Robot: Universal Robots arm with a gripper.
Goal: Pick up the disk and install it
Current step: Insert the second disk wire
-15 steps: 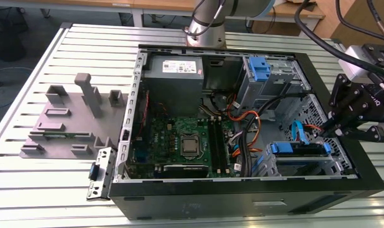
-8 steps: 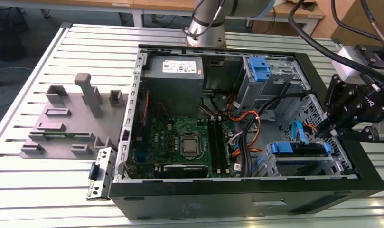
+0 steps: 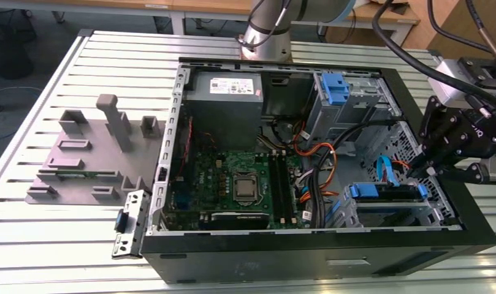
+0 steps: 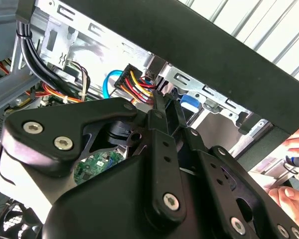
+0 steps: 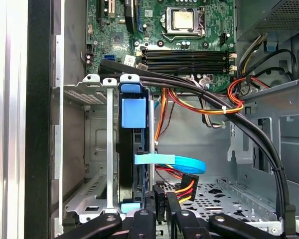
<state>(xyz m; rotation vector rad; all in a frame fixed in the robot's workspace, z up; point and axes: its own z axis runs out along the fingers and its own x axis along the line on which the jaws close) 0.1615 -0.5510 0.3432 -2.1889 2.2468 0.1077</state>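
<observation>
Pincer (image 3: 434, 169) hangs at the computer case's (image 3: 313, 254) wall on the exterior view's right, its black fingers (image 5: 159, 201) drawn nearly together with nothing between them, just beside the disk (image 3: 384, 191). That disk stands on edge in the drive cage (image 5: 89, 149), blue bracket (image 5: 133, 112) upward, cables (image 5: 189, 186) plugged beside it.

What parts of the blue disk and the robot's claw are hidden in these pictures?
- The disk: in the first wrist view it stands edge-on in the metal cage, so its flat label face is hidden.
- The disk in the exterior view: mostly sunk in the cage, leaving its blue top edge.
- The gripper in the exterior view: the fingertips are too dark against the case to tell open or shut.
</observation>
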